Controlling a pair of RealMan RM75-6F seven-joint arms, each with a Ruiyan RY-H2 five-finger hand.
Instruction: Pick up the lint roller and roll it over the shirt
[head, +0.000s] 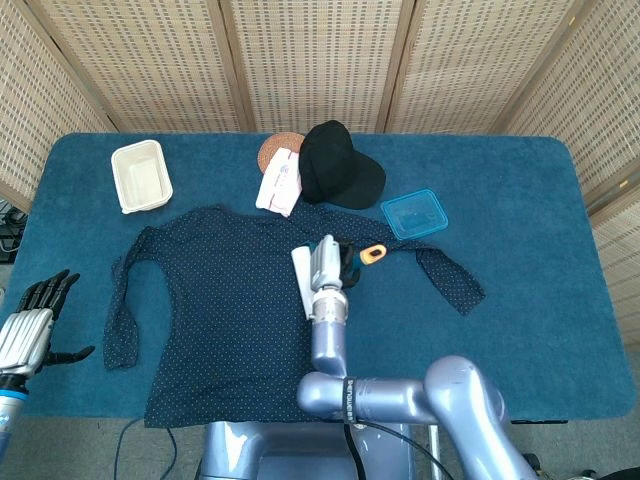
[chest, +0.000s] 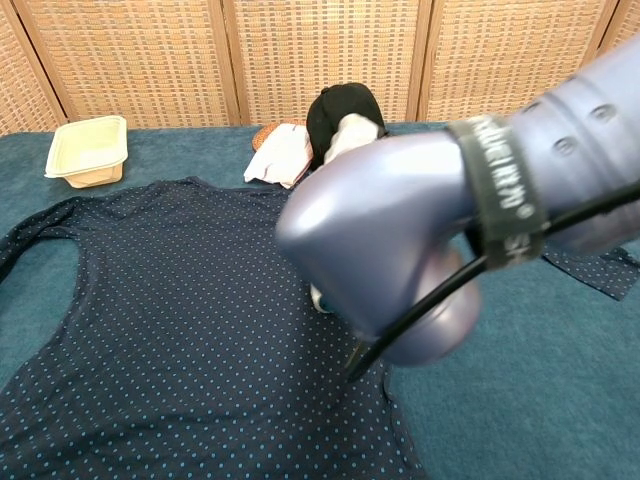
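Navy dotted shirt (head: 235, 310) lies flat on the tabletop (head: 520, 300), my right hand (head: 325, 265) grasping the lint roller (head: 303, 283) w/ its head on the cloth at the right side of the chest, left hand (head: 30, 325) idle & fingers apart, so pickup's done, rolling prob. partway.

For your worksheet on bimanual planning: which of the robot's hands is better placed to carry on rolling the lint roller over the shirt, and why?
The right hand. It already grips the lint roller on the shirt. The left hand holds nothing and sits over the table's left end, away from the shirt.
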